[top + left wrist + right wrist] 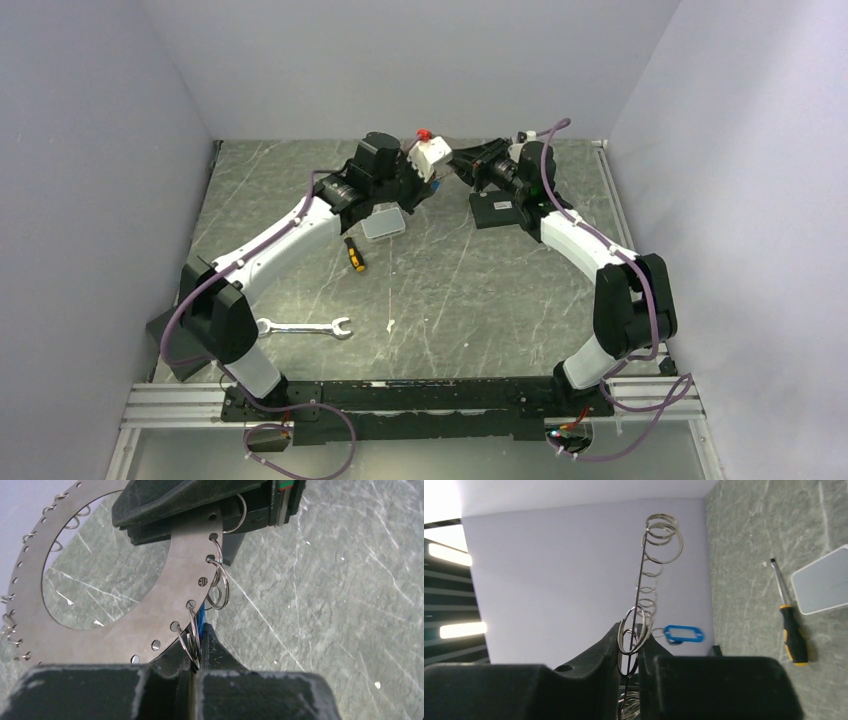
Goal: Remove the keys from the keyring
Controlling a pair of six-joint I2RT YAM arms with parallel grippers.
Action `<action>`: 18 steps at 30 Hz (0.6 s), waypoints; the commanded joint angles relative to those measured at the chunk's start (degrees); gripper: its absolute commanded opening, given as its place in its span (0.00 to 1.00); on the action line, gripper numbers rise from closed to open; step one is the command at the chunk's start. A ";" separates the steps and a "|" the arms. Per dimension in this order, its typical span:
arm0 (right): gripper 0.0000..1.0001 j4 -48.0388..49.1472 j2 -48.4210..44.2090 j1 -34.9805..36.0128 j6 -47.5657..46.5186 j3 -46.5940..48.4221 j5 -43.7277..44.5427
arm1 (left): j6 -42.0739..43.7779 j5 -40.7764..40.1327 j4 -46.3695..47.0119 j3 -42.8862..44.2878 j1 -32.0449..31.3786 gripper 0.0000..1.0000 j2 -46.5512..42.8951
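Over the far worktop (pixel 450 300), the right hand (pixel 634 637) clamps the keyring (pixel 177 587) by its rim, and the left hand (pixel 200 640) opposite is pinched shut on a blue key (pixel 683 633) at the facing edge.

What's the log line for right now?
left gripper: shut on blue key | right gripper: shut on keyring | keyring: off table

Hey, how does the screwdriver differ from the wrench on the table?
The screwdriver has a yellow-and-black handle; the wrench is all silver. The wrench looks longer. The screwdriver lies near-to-far, the wrench left-to-right. Both lie flat on the table.
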 commanded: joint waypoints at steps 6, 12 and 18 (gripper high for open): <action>0.41 4.35 -0.28 0.91 -3.82 -3.69 1.46 | 4.10 6.21 -2.59 1.59 -0.31 0.00 -5.17; 0.56 4.49 0.07 0.91 -5.07 -5.11 0.24 | 1.95 9.01 -4.46 2.74 3.92 0.00 -3.74; 0.78 4.51 -0.16 0.91 -8.08 -7.43 -1.10 | 1.71 13.40 -7.23 2.86 6.82 0.00 -2.70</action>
